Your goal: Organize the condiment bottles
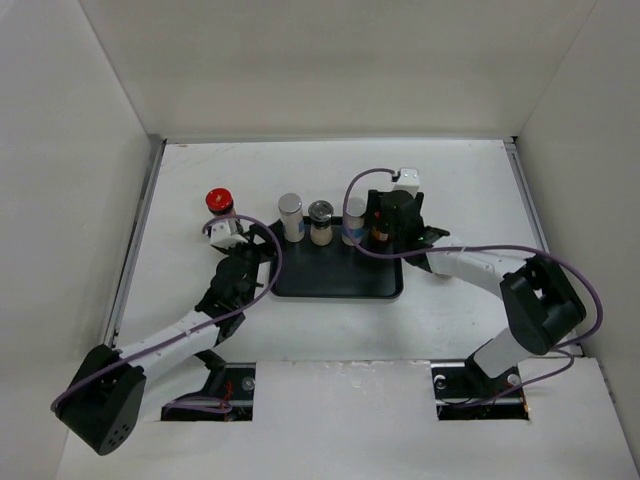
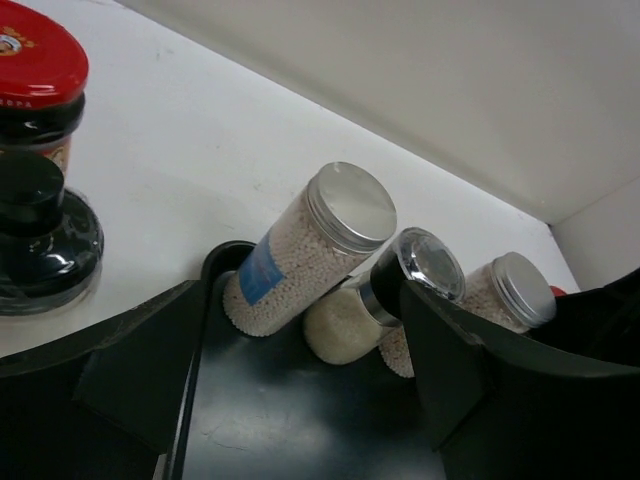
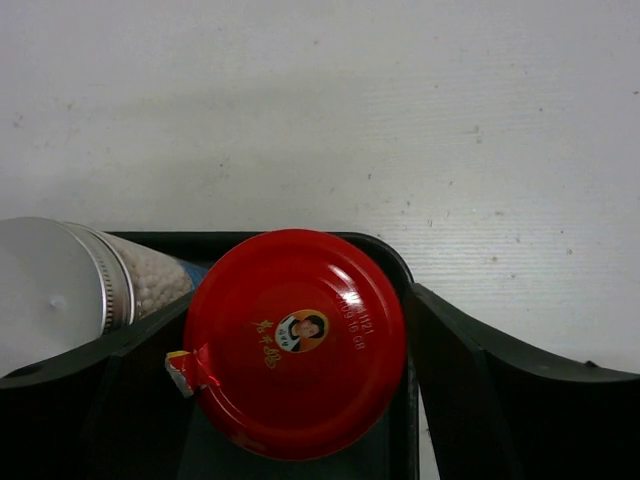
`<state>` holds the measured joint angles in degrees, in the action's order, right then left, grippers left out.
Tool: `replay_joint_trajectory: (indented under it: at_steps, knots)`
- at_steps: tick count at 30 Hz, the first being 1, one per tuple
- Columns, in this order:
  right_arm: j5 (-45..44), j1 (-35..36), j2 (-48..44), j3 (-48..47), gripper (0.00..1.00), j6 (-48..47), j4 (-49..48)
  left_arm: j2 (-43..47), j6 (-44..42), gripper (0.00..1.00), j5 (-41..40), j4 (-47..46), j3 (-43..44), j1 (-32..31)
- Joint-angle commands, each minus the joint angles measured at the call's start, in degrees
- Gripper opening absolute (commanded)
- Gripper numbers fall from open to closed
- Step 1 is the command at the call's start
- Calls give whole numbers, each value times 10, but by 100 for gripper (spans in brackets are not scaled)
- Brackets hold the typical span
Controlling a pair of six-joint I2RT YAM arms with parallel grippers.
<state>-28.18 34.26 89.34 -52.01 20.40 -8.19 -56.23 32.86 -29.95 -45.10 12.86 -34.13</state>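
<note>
Roughly centred on the white table point(image 1: 470, 200) lies a flat black tray point(image 1: 337, 280). Along the tray's far edge stand, from its left end, a silver-capped white shaker with a blue band point(image 1: 290, 216), a glass grinder point(image 1: 320, 222) and a second silver-capped shaker point(image 1: 353, 220). A red-capped jar point(image 3: 295, 340) stands in the tray's far right corner. The right gripper point(image 3: 290, 310) hangs over this jar with one finger on each side of it. The wide red cap hides whether the fingers press the jar. Another red-capped jar point(image 1: 218, 201) stands on the table, off the tray, near its far left corner. The left gripper point(image 2: 305, 300) hovers at that same corner, its fingers apart with nothing between them.
</note>
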Motion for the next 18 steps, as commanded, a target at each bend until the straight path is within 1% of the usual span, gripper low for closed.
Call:
replay_joint_trajectory:
  at_steps: [1,5,7,10,14,15,16,17,18]
  knots:
    - [-24,12,-18,-34,88,13,-61,23,2,79,-3,79,64,9]
    - [-65,23,-73,-13,100,15,-61,40,2,83,-22,166,104,10]
    - [-76,28,-105,2,100,15,-63,61,1,84,-33,216,121,12]
    - [-90,33,-153,37,100,19,-76,87,-3,86,-58,259,133,14]
    - [-98,38,-218,90,100,21,-97,99,-14,87,-79,322,160,22]
    - [-95,40,-239,104,98,24,-104,99,-15,87,-91,338,162,28]
    - [-94,51,-265,121,90,34,-113,96,-15,88,-101,356,166,38]
    - [-92,65,-288,137,78,47,-121,92,-15,88,-103,367,168,49]
    - [-87,83,-312,151,61,56,-128,85,-15,89,-102,381,175,62]
